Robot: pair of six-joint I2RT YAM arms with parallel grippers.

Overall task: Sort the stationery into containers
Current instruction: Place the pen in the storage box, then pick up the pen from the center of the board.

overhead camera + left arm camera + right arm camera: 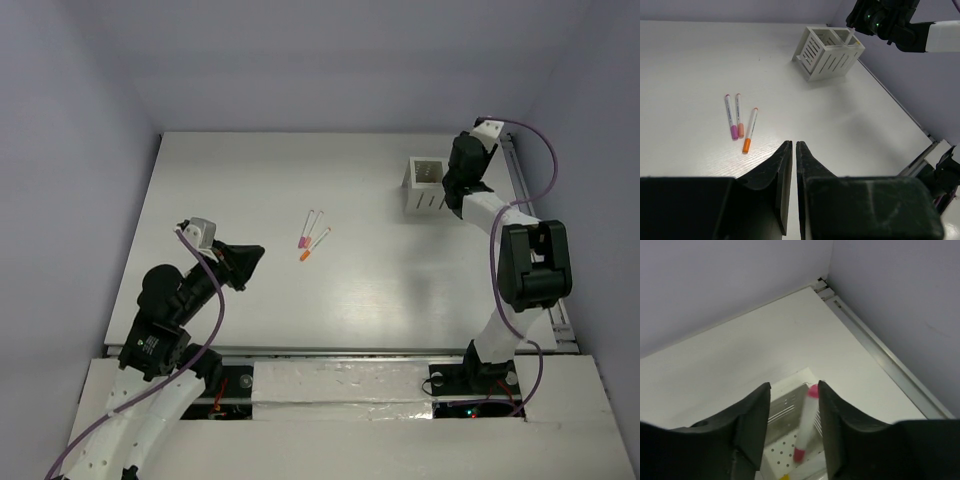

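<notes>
Though blurred, plainly a pink-capped pen [807,425] between the fingers of the right gripper [792,389], near upright over the white holder [782,407], lower end down inside a cell; cannot tell which of the two. Fingers spread wider than the barrel, no pinch on it, so reads as let go and dropping in, judging by the blur. Positioned straight above the opening for good reason: narrow cell, long pen, vertical entry needed. Holder parked at the far right of the table [400,300], near the side rail [880,357] and not far from the back wall, so tight on the right and behind; retreat probably best straight up, then toward the middle. Three more pens out in the open mid-table, well apart from the holder: purple-capped pen [730,117] and salmon-capped pen [739,115] side by side, nearly touching, orange-capped pen [750,130] just beside them, slightly angled. Bare surface all round, easy approach from any side, though picking one from the close pair likely fiddly. Shut on nothing: left gripper [794,146], hovering above the table short of the pens, clear of the right arm.
</notes>
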